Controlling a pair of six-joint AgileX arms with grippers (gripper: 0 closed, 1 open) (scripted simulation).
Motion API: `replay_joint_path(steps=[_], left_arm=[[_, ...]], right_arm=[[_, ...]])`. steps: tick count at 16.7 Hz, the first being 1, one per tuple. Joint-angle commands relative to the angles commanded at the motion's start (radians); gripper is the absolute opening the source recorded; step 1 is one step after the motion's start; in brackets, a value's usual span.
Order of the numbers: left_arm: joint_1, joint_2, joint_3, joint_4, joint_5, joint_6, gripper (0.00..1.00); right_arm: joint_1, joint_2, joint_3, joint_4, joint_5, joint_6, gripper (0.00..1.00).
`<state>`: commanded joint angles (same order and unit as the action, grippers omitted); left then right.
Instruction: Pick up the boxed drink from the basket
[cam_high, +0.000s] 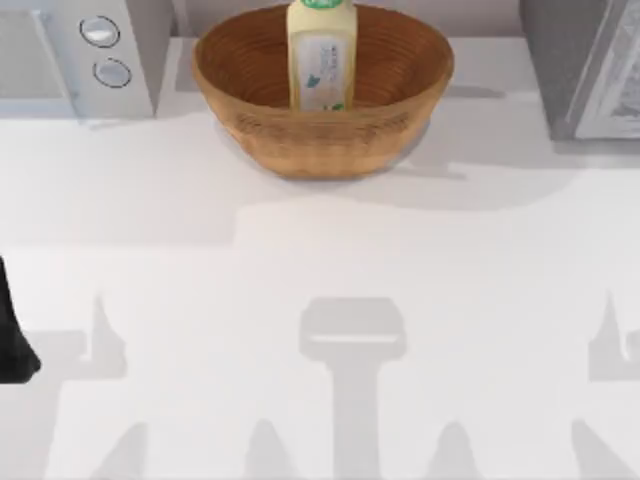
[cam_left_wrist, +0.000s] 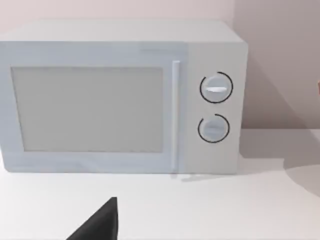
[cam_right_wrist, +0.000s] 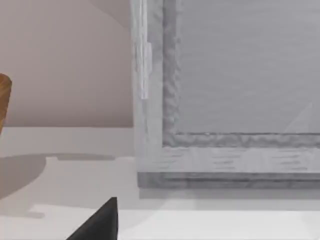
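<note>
— What hems us in? 
— The white two-dial microwave (cam_high: 75, 55) left of the brown woven wicker basket (cam_high: 322, 130), a grey boxy appliance (cam_high: 585, 65) right.
— And ahead of our grippers? 
— Bare white table (cam_high: 320, 260).

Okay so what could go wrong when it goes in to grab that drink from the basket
The boxed drink stands upright and tall inside the basket; a sideways nudge could tip it over. The basket's high rim may catch a low approach and shove the bowl. A microwave to the left and a grey appliance to the right flank the basket, narrowing room for either arm to swing in.
</note>
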<state>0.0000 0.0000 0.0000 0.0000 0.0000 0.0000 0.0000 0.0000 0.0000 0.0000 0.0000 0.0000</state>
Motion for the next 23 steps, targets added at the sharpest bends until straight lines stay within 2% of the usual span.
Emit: replay_joint_path(steps=[5,9,13,23], left_arm=[[-0.024,0.061,0.034,0.027,-0.023,-0.006,1.0],[-0.101,0.288,0.164,0.133,-0.095,-0.011,1.0],[-0.213,0.648,0.368,0.302,-0.199,-0.008,1.0],[-0.534,1.72,0.954,0.791,-0.497,0.008,1.0]], right_arm=[[0.0,0.0,0.0,0.0,0.0,0.0,1.0],[0.0,0.0,0.0,0.0,0.0,0.0,1.0],[0.0,0.0,0.0,0.0,0.0,0.0,1.0],[0.0,0.0,0.0,0.0,0.0,0.0,1.0]])
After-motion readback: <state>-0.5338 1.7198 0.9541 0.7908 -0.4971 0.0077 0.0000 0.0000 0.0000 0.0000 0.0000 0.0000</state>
